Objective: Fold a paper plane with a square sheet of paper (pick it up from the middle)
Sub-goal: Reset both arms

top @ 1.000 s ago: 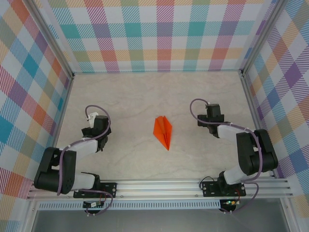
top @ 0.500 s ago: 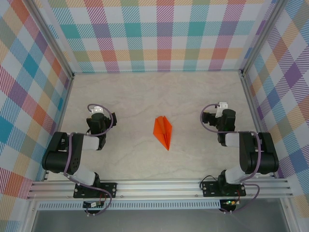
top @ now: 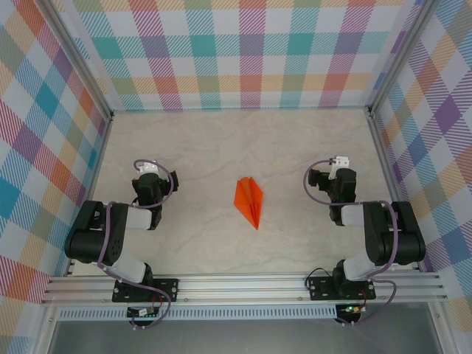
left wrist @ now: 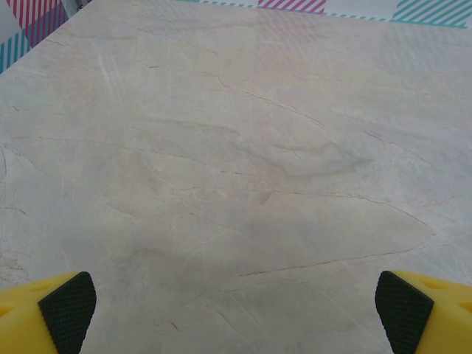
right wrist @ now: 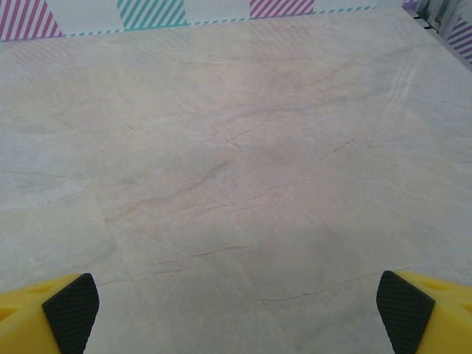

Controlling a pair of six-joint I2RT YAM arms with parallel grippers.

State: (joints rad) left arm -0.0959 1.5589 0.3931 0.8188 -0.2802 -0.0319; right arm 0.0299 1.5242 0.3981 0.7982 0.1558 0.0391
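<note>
One narrow, pointed orange paper plane [top: 249, 200] with centre crease

The counter [top: 221, 140] looks like matt, pale veined stone. The paper plane [top: 249, 200] is crisp orange paper. The left claw [left wrist: 234, 313] has smooth yellow plastic fingers [left wrist: 22, 321] with black cross-hatched pads [left wrist: 68, 310].

Nothing readable is showing. The paper plane [top: 249, 201] is lying plain orange with no print, the table [top: 221, 140] is carrying only marble veining, and the checked walls [top: 251, 51] behind the plane are bearing colour bands, no lettering, numbers or signs.
</note>
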